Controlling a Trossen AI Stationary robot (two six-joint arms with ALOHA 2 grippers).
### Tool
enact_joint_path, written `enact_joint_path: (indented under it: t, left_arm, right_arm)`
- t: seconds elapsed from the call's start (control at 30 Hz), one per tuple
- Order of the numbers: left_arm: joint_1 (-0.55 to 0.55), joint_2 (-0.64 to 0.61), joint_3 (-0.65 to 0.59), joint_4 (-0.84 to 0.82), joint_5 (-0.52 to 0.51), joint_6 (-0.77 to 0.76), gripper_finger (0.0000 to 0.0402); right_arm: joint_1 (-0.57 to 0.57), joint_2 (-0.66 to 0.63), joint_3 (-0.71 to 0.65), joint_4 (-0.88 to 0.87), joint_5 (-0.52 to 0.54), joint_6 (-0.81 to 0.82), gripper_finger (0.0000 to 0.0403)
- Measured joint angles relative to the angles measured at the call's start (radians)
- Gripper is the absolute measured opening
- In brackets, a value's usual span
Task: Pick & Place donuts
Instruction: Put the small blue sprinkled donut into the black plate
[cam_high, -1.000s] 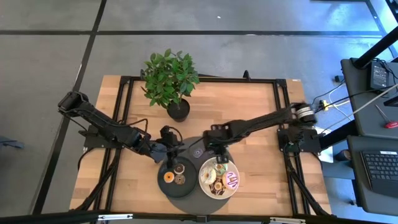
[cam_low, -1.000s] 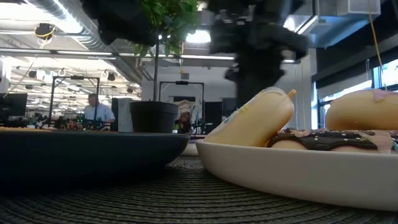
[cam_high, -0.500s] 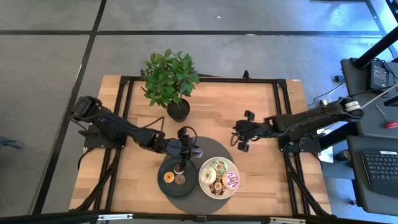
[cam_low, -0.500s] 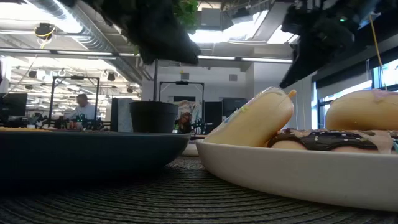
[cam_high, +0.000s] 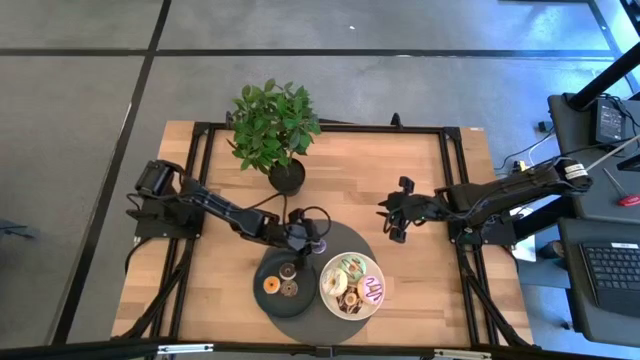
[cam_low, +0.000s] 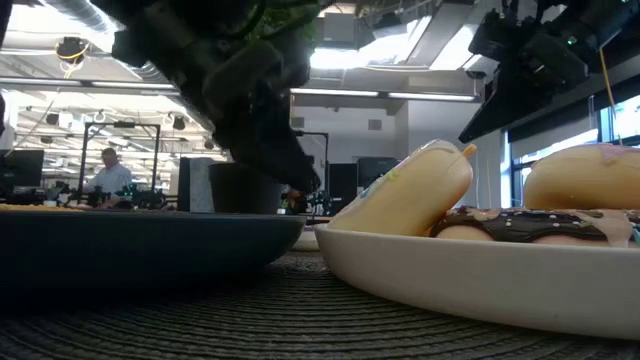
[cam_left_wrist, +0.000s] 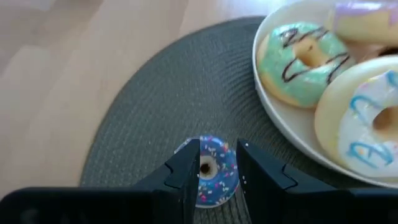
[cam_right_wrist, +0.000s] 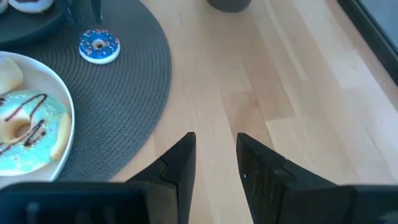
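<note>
A tiny blue-purple sprinkled donut (cam_left_wrist: 214, 175) (cam_high: 319, 243) lies flat on the round grey mat (cam_left_wrist: 155, 106). My left gripper (cam_left_wrist: 218, 145) (cam_high: 306, 239) is open right over it, one finger on each side; I cannot tell whether the fingers touch it. Larger iced donuts, green (cam_left_wrist: 301, 59) and white (cam_left_wrist: 367, 124) among them, lie in the white plate (cam_high: 327, 285). Small orange (cam_high: 270, 285) and brown (cam_high: 288, 270) donuts sit in the black plate (cam_high: 262, 268). My right gripper (cam_right_wrist: 215, 137) (cam_high: 391, 217) is open over bare wood, right of the mat.
A potted plant (cam_high: 274, 128) stands toward the table's far edge, behind the mat. Bare wooden tabletop (cam_high: 420, 270) lies right and left of the mat. Black frame rails (cam_high: 452, 180) run along the table's sides. People sit in the room beyond in the low view.
My right gripper has pulled back from over the white plate toward the table's right edge and now hangs over bare wood. The blue-purple donut still lies on the mat's far part. My left gripper has moved right, from beside the black plate to over that donut.
</note>
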Motion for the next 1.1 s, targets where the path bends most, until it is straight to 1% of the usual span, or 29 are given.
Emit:
enact_joint_path:
  t: [0.33,0.47,0.67,0.8,0.97,1.1]
  left_arm:
    - [0.026,0.061,0.000,0.001,-0.019,-0.039,0.0085]
    - [0.027,0.072,0.000,0.004,0.004,-0.038,0.0076]
    - [0.027,0.091,0.001,0.004,0.004,-0.050,0.0060]
    - [0.027,0.088,0.001,0.003,0.008,-0.053,0.0044]
    - [0.027,0.087,0.001,0.001,0.034,-0.054,0.0010]
    - [0.027,0.077,0.004,-0.014,0.031,-0.054,0.0005]
  right_arm:
    - [0.000,0.000,0.000,0.034,0.000,-0.004,0.0118]
    - [0.000,0.000,0.000,0.038,0.000,-0.004,0.0118]
    - [0.000,0.000,0.000,0.038,0.000,-0.004,0.0118]
    - [0.000,0.000,0.000,0.038,0.000,-0.004,0.0118]
    - [0.000,0.000,0.000,0.038,0.001,-0.005,0.0118]
    - [0.000,0.000,0.000,0.037,0.001,-0.006,0.0118]
